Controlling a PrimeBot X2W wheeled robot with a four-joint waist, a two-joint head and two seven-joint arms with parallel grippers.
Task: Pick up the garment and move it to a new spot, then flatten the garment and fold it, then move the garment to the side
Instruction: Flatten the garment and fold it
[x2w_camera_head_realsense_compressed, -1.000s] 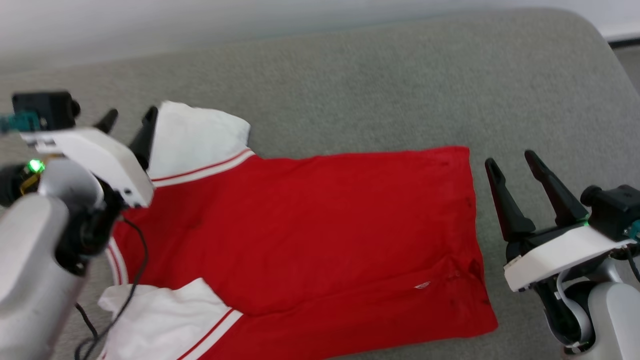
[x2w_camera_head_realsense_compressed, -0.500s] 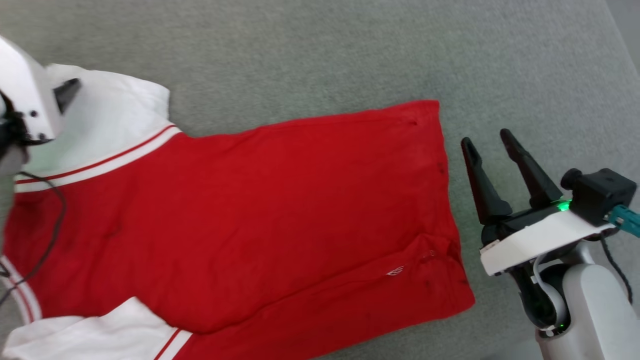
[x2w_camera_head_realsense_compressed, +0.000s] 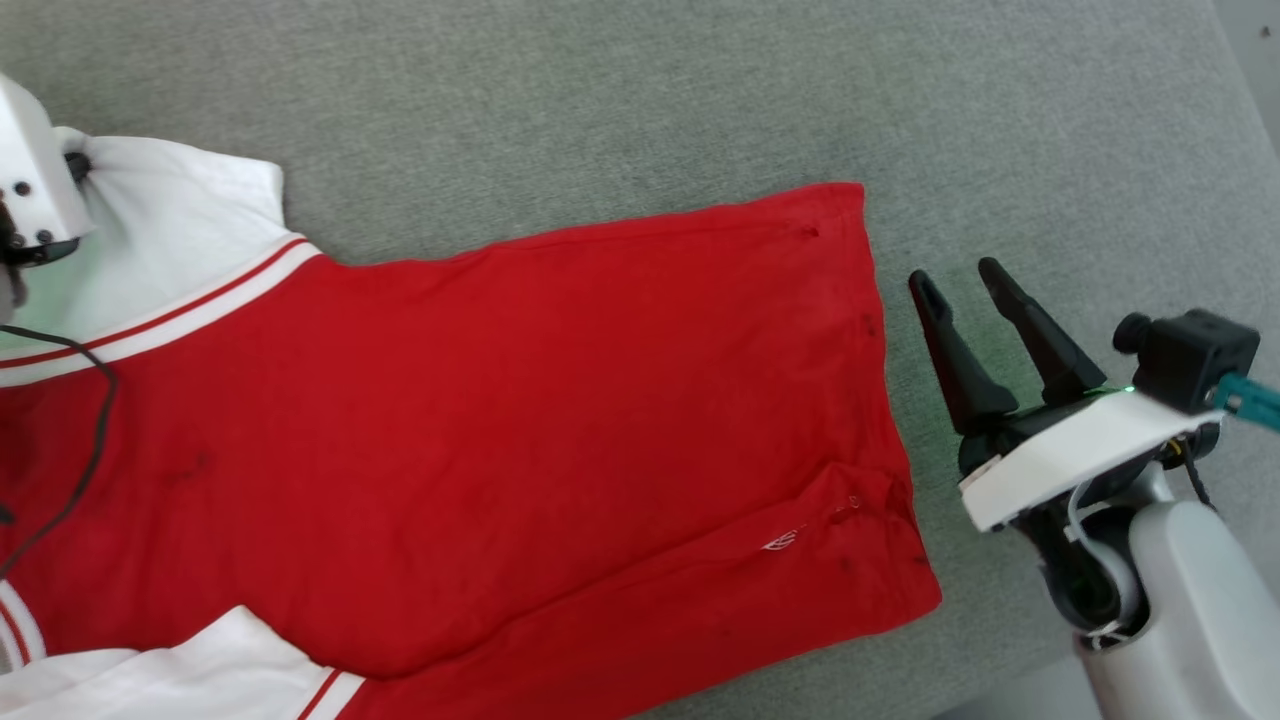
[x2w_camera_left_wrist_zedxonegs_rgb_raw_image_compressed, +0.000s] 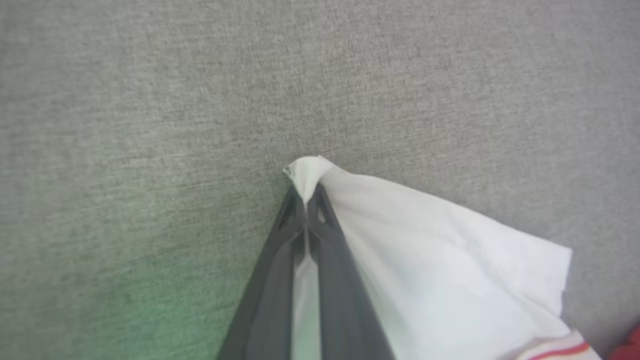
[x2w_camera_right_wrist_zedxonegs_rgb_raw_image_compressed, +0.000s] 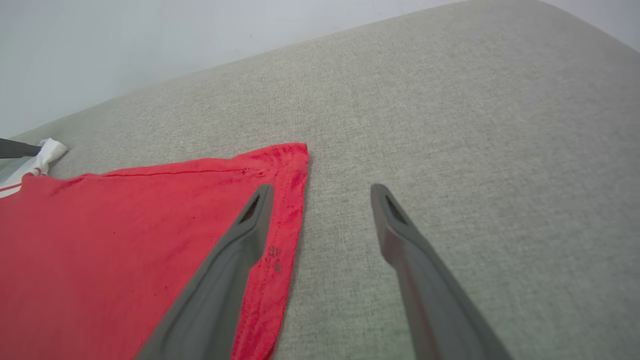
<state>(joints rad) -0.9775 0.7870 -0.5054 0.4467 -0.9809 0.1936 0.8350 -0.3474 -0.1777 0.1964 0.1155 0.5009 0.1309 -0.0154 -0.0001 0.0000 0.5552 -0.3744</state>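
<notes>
Across the grey cushion (x2w_camera_head_realsense_compressed: 600, 100) we have the shirt (x2w_camera_head_realsense_compressed: 520, 400) lying long from left to right, our left claw (x2w_camera_left_wrist_zedxonegs_rgb_raw_image_compressed: 304, 199) pinching its far white sleeve (x2w_camera_left_wrist_zedxonegs_rgb_raw_image_compressed: 425, 250) tip, our right claw (x2w_camera_head_realsense_compressed: 954, 273) wide open just beside the hem (x2w_camera_right_wrist_zedxonegs_rgb_raw_image_compressed: 292, 200).

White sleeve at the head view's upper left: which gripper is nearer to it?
Left. The left gripper is shut on the tip of the sleeve; the right gripper stands open by the red hem, at the other end.
</notes>
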